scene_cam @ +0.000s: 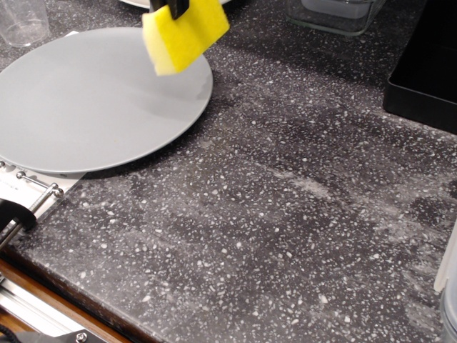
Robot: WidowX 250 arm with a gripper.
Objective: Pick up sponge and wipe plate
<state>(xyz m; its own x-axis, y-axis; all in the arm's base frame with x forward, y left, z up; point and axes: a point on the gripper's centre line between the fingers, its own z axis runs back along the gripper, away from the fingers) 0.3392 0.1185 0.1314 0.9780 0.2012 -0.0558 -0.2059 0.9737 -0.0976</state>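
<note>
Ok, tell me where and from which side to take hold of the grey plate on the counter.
Grip the plate at its rim, best the right edge near, coming in low from the bare countertop side. It lies flat and wide, so only the thin edge offers a pinch. The gripper is busy: it holds the sponge above that edge, so that would have to go first.

Countertop (285, 214): dark speckled stone, paler smears across its middle.
Clear plastic cup (23, 20): far left corner, upright, cropped by the frame.
White dish (146, 3): far edge, only a sliver visible.
Clear container (332, 14): far, right of centre, partly cropped.
Black box (426, 64): far right.
Metal rods on white base (36, 189): near left.
</note>
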